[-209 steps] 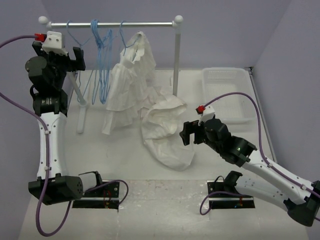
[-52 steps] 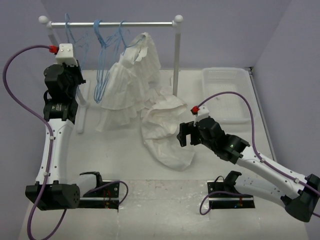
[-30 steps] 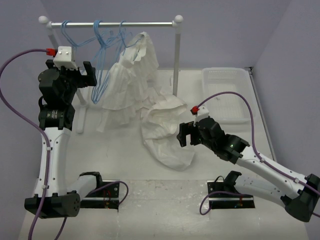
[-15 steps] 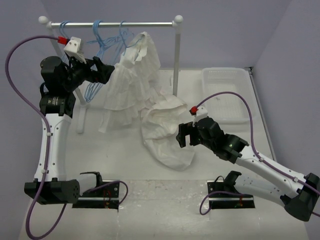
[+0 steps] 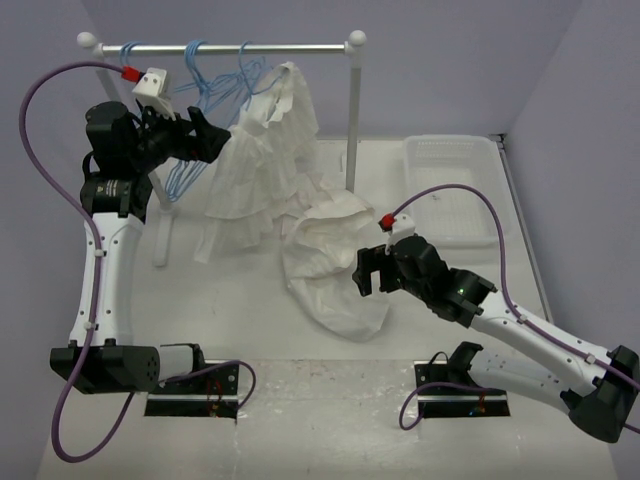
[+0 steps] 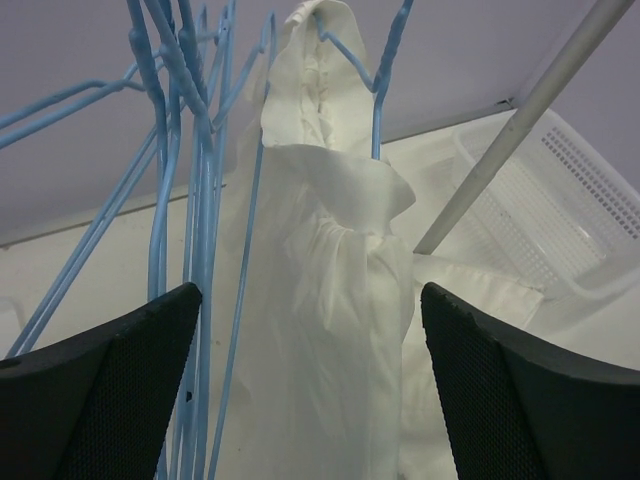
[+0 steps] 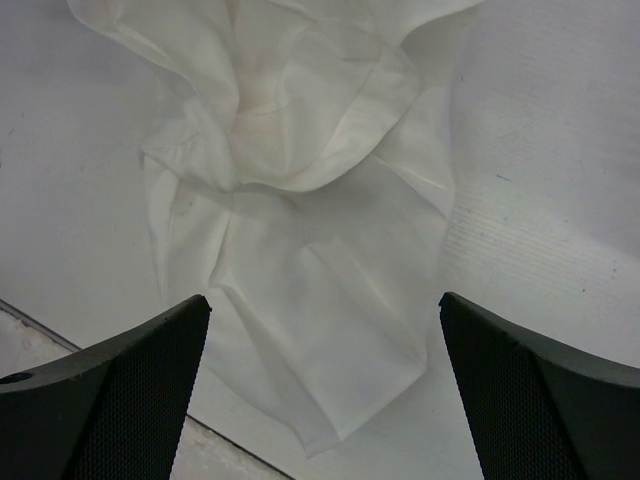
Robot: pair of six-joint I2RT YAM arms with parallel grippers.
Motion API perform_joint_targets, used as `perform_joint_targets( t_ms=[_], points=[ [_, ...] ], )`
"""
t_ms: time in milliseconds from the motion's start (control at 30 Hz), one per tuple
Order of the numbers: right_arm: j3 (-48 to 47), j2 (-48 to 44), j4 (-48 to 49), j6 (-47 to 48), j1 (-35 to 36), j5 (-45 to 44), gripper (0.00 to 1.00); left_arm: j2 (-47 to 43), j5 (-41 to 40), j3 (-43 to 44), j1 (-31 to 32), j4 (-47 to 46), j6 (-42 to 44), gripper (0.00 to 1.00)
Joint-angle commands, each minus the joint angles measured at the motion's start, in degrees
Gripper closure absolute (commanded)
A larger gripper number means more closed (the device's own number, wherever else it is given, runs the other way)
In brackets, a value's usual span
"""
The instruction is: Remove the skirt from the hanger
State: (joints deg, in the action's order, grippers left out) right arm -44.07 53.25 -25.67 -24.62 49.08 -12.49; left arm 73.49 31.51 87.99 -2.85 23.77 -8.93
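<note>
Far left, raised by the rail (image 5: 225, 46): left gripper (image 5: 196, 136), jaws wide, gripping nothing, aimed at a bunch of bare blue hangers (image 6: 185, 170) and beside them a ruffled white garment (image 5: 262, 160) hung on the hanger (image 6: 385, 75), its hook over the rail. Centre, flat on the table (image 5: 200, 300): the skirt (image 5: 335, 265), crumpled, off any hanger. Just right, over its edge: right gripper (image 5: 366, 268), jaws wide, empty. Far right: white basket (image 5: 455, 190).
</note>
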Motion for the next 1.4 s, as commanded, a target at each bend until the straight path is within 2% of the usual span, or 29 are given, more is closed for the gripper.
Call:
perform_joint_targets(
  t_ms=[0,167,267,533,700,967,1267,1367],
  points=[
    [0.6,-0.1,1.4,-0.5,-0.1,-0.9,0.01,-0.7,-0.9,1.6,0.3,1.5,-0.3,0.09],
    [0.6,-0.2,1.4,-0.2,-0.1,-1.0,0.01,-0.3,-4.5,1.0,0.2,2.4,-0.3,0.23],
    [0.6,-0.3,1.4,-0.2,-0.1,-0.9,0.01,0.0,-5.8,1.2,0.3,2.7,0.0,0.25],
    [0.7,-0.6,1.4,0.3,-0.1,-1.0,0.01,0.9,-5.8,1.0,0.3,2.8,-0.4,0.49],
    [0.8,-1.0,1.4,0.4,-0.1,-1.1,0.01,0.9,-7.9,1.3,0.3,3.1,-0.2,0.51],
    [0.7,-1.0,1.4,0.5,-0.1,-1.2,0.01,1.0,-8.5,1.6,0.3,3.3,-0.1,0.71],
    [0.6,-1.0,1.4,0.6,-0.1,-1.7,0.01,1.1,-10.2,1.4,0.3,3.5,1.4,0.76],
    [0.7,-1.1,1.4,0.5,-0.1,-1.9,0.01,1.0,-10.4,1.3,0.3,3.5,1.6,0.85]
  ],
)
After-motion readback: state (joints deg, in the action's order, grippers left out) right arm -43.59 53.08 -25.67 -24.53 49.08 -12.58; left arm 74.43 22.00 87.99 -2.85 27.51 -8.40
